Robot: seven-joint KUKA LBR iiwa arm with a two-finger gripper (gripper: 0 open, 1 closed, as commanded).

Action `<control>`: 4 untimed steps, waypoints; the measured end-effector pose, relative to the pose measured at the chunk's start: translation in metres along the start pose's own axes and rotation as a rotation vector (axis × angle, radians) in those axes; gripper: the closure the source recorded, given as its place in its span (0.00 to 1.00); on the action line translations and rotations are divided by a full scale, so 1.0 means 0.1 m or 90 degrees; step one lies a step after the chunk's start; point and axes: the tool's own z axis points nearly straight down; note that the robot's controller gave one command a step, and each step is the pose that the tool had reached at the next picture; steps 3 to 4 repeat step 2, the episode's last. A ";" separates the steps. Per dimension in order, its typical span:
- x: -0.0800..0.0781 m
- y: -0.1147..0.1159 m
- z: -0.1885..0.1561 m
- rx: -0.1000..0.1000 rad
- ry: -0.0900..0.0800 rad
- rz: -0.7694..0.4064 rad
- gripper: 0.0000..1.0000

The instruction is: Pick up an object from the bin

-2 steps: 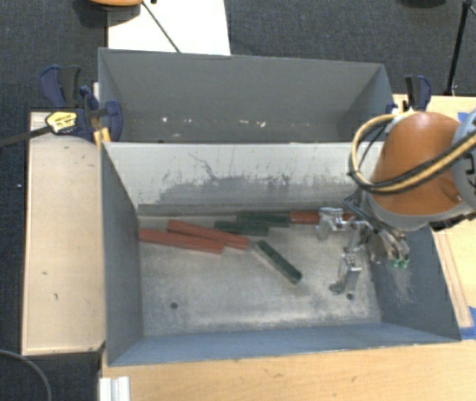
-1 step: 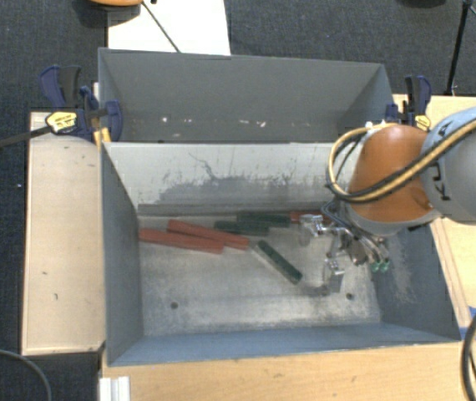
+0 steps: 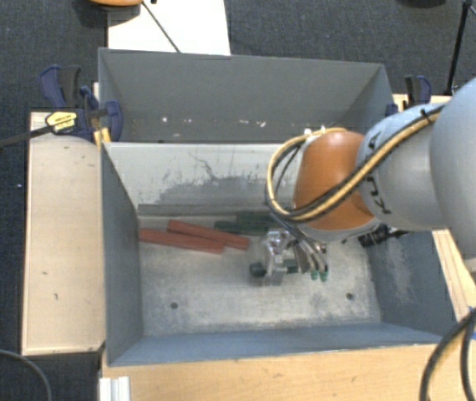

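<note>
Gripper (image 3: 286, 261) sits low over the floor of the bin (image 3: 121, 249), near the middle, under the orange wrist cover (image 3: 330, 182). Whether it is open or closed, or has hold of anything, cannot be told. Just left of it lie two reddish-brown bars (image 3: 192, 236), with a dark green bar (image 3: 242, 221) behind them. A small dark shape (image 3: 260, 271) by the gripper is too unclear to name.

camera view | above bin (image 3: 238, 98), slightly oblique | arm (image 3: 463, 165) from right
</note>
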 end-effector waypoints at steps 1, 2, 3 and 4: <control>0.00 0.00 0.00 0.000 0.000 0.000 1.00; -0.05 -0.08 -1.80 0.000 -0.007 0.011 1.00; -0.05 -0.08 -1.80 0.000 -0.007 0.011 1.00; -0.05 -0.08 -1.80 0.000 -0.007 0.011 1.00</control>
